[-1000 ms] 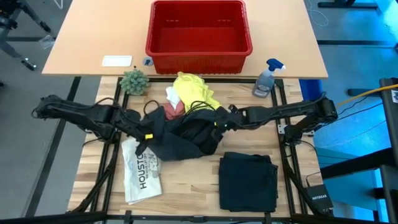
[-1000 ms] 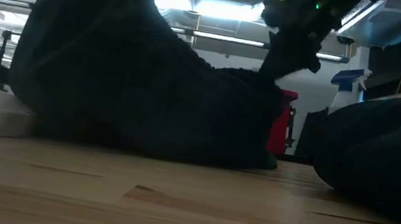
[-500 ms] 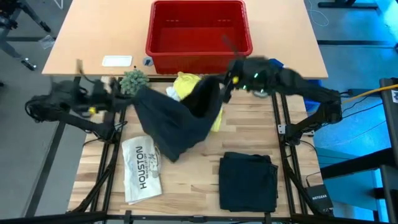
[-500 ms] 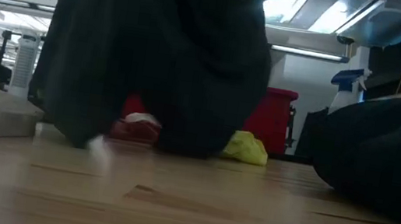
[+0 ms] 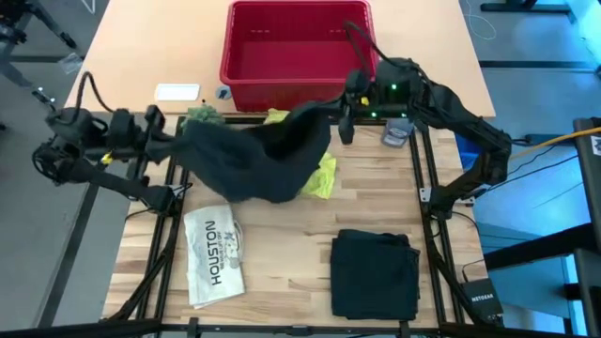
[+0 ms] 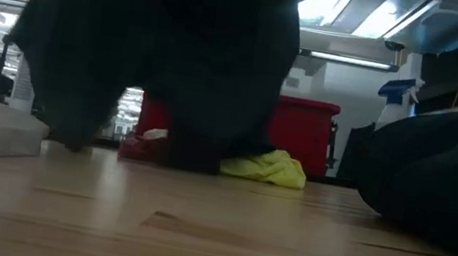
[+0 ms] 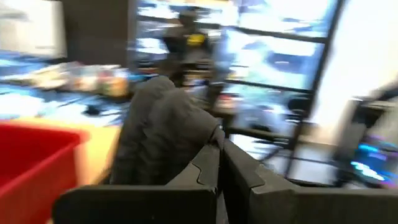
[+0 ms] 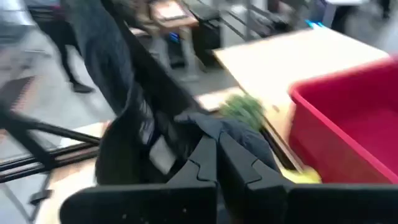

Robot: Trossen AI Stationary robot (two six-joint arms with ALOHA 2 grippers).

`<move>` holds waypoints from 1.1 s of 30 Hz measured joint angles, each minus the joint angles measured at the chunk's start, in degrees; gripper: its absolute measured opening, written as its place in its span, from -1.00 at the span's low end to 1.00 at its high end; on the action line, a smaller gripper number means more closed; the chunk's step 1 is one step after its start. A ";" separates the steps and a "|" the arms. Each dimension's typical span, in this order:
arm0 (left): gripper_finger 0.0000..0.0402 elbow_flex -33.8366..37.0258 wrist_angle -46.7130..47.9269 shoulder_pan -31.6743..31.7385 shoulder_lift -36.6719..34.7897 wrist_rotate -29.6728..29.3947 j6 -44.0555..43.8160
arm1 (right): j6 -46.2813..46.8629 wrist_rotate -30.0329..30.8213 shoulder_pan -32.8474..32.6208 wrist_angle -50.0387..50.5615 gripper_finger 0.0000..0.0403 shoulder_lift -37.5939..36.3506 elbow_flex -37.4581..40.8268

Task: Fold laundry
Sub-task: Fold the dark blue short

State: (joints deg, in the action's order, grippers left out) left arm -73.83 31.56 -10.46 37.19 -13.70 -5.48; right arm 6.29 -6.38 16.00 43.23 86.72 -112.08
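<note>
Wooden tabletop, with a paler desk behind it, carries the whole scene; overhead lamps and shelves fill the background in the low view.

L gripper (image 5: 161,139) is pinched shut on one corner of the dark trousers (image 5: 254,160), at the left side of the table. R gripper (image 5: 344,111) is also clamped on the garment, on the opposite corner, near the front wall of the red basket (image 5: 299,89). In both wrist views the closed fingers bite a bunch of dark cloth.

Btw the two grippers the trousers hang as a sagging sheet, lifted off the wood; in the low view the lower edge looks just above the table or maybe brushing it, hard to tell. Long axis of the held edge runs left to right, approx. from gripper to gripper, w/ the R end a bit farther back. So the cloth lies inward from each claw, and neither arm is clearly nearer.

Under and behind the hanging cloth sits the yellow T-shirt (image 5: 321,175). Pink cloth (image 6: 144,147) shows only in the low view. Folded dark garment (image 5: 376,272) rests at front right, the white HOUSTON item (image 5: 214,253) at front left, well apart from the grippers.

Judgement: next move probably needs both arms to carry the stretched edge forward together and lay it flat on free wood.
</note>
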 joint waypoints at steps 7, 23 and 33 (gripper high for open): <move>-1.00 -1.94 -12.29 -0.04 0.59 5.24 10.22 | -2.92 -0.48 0.05 -9.81 -1.00 -0.40 -0.77; -1.00 -9.20 -1.73 0.00 -0.01 -18.96 18.37 | -4.26 -1.35 10.12 -1.25 -1.00 1.96 -5.81; -1.00 0.09 23.83 0.00 2.87 2.68 -18.39 | 0.00 -7.07 -3.54 17.18 -1.00 1.90 5.22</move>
State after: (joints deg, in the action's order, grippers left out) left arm -73.74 55.39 -10.46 40.06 -11.03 -23.87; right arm 6.29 -13.45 12.46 60.42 88.62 -106.86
